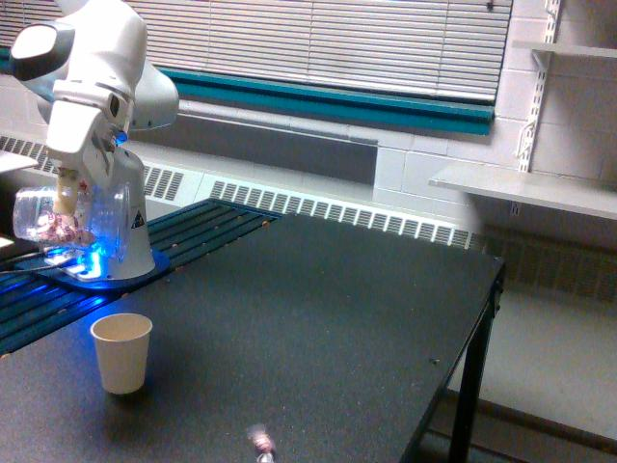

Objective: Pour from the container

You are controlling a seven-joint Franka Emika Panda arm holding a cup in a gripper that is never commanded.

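Clear cup: lying tipped on its side in the air at the exterior view's left, above the table, pinkish candies showing inside. Gripper: reaching down from the white arm, jaws gripping the clear cup. Paper cup: standing upright on the table below, apart from it. Small blurred candy: showing near the table's front edge.

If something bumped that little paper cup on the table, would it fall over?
Probably. The paper cup looks thin, light and possibly empty, so a nudge might slide or tip it. Tipped, its round, tapered side would likely roll in a curve across the table.
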